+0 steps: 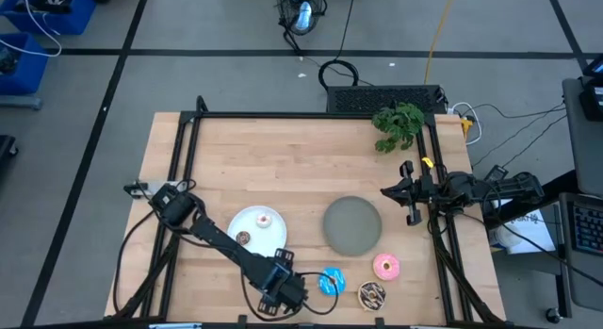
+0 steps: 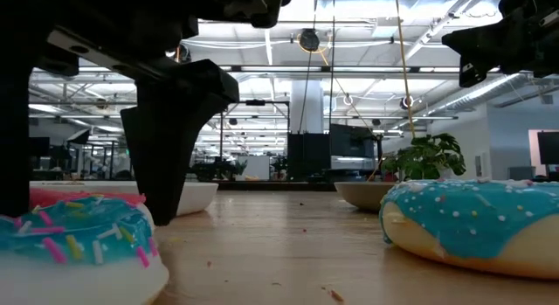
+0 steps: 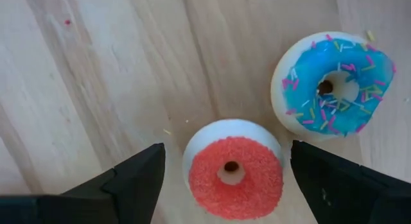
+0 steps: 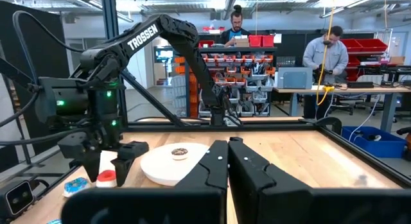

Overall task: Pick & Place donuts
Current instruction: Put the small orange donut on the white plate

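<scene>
Down on the counter (image 1: 236,159) lie five donuts: a red one (image 3: 234,167), two blue ones (image 1: 331,281), a pink one (image 1: 386,266) and a brown sprinkled one (image 1: 372,294). Two tiny donuts sit on the white plate (image 1: 247,220). The grey plate (image 1: 352,224) is near. The left pincer (image 3: 225,179) is wide open around the red donut, holding nothing. The right pincer (image 1: 396,190) is shut, near a green plant (image 1: 398,124).

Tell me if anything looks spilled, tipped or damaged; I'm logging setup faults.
Nothing stands out. The red donut lies flat between the open left hand's fingers, a blue donut flat beside it, and the white plate sits level.
</scene>
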Robot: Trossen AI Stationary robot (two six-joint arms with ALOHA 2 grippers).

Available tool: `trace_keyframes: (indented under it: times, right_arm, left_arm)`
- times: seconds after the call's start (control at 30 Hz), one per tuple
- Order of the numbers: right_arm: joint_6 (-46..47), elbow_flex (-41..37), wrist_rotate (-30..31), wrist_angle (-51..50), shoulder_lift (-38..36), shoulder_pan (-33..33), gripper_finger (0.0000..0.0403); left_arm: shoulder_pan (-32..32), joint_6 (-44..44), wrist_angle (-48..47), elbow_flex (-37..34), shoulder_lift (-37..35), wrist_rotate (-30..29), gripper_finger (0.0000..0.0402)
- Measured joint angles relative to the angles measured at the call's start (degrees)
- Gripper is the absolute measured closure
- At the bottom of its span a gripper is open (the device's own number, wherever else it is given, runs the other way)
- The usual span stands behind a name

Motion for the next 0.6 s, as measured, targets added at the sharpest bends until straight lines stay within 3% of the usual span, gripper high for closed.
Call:
trace_keyframes:
  times: [0.6]
  right_arm:
    - [0.0, 0.0, 0.0, 0.0, 0.0, 0.0, 0.0403]
  left_arm:
    - [0.7, -1.9, 0.9, 0.0, 0.0, 1.7, 0.0191]
